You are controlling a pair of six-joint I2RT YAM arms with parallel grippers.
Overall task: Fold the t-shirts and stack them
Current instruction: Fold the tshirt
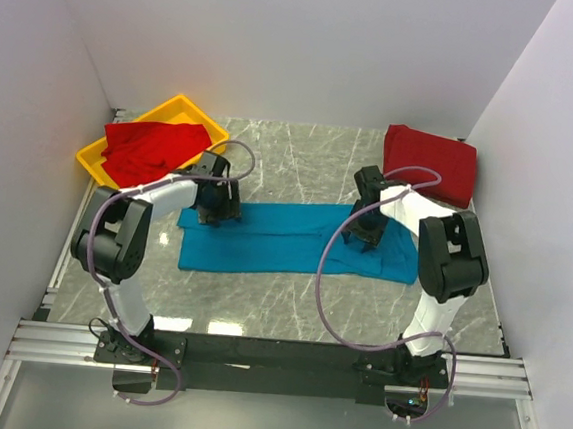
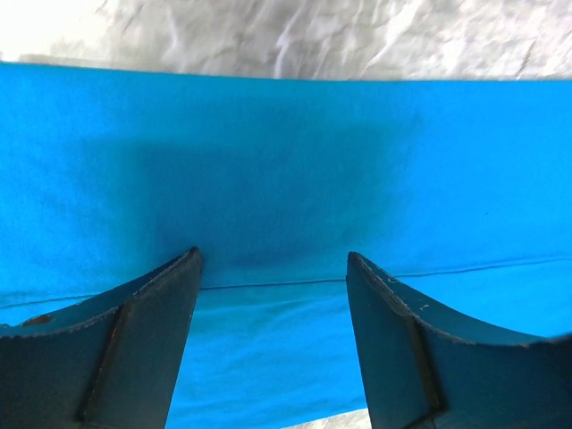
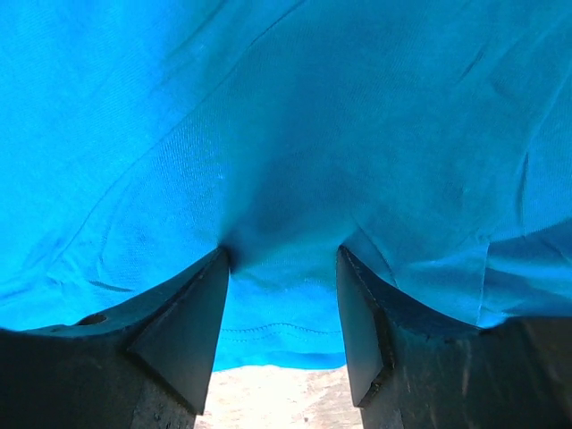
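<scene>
Lab bench: white-walled enclosure point(image 1: 282, 33), aluminium-framed marble table point(image 1: 302, 156)

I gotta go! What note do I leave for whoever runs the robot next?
Left gripper: open, over the teal shirt, near its left end.
Right gripper: open, tips at the cloth near its right end.
The teal shirt lies as a long strip between the arms.
Done: folded red shirt at back right.
Left: finish folding the teal shirt and stack it, then the crumpled red shirt in the yellow tray.
</scene>
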